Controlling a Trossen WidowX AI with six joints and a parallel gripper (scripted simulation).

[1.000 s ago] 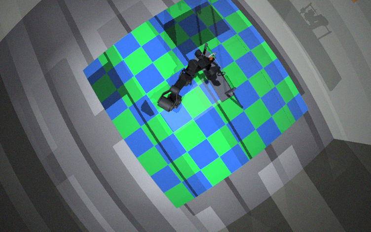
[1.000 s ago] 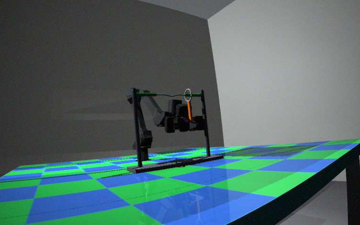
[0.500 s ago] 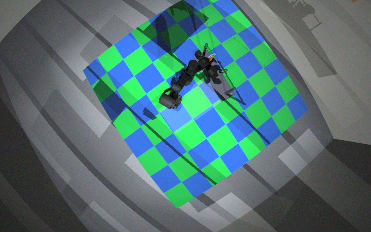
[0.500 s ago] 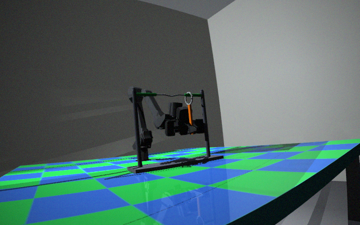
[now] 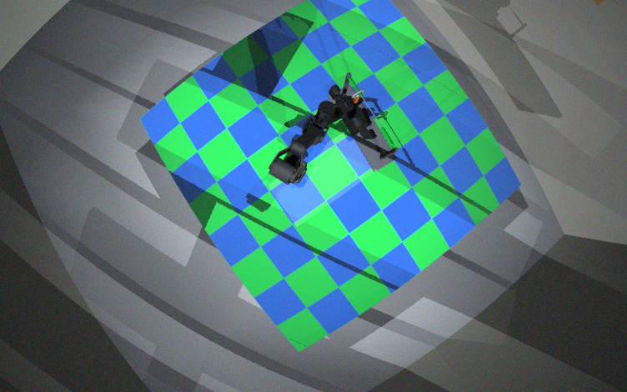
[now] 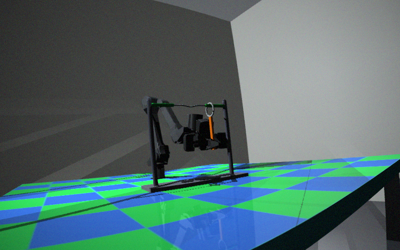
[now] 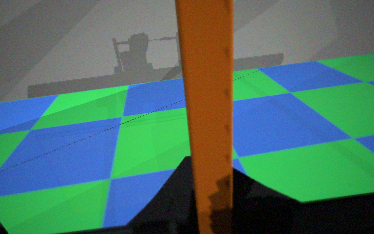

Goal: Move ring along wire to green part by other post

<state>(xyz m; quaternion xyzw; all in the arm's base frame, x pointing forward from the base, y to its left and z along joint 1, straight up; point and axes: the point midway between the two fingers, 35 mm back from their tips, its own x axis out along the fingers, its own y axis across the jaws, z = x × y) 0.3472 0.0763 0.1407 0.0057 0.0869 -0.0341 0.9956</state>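
Hand (image 6: 211, 143) pinched on the lower end of the orange handle (image 6: 210, 127), below the wire and just inside the right-hand post (image 6: 227, 138) as the exterior view shows it. Handle upright, filling the middle of the wrist view (image 7: 207, 100), dark fingers on either side of its foot. Ring (image 6: 209, 109) at the handle's top, threaded on the wire where the grey stretch (image 6: 188, 105) meets the green part (image 6: 216, 105) next to that post; touching or not, too small to tell. Other green part (image 6: 161, 103) at the far post (image 6: 152, 141), well apart from the ring. Both posts on a dark base plate (image 6: 235, 175). Arm (image 6: 172, 121) reaching in from behind the frame, its base (image 5: 286, 168) well apart from the ring. Glossy blue-and-green chequered counter (image 6: 265, 200) under the frame, crossed by long thin shadows. Grey walls around, one dark (image 6: 88, 73), one pale (image 6: 318, 73) beyond the right-hand post.
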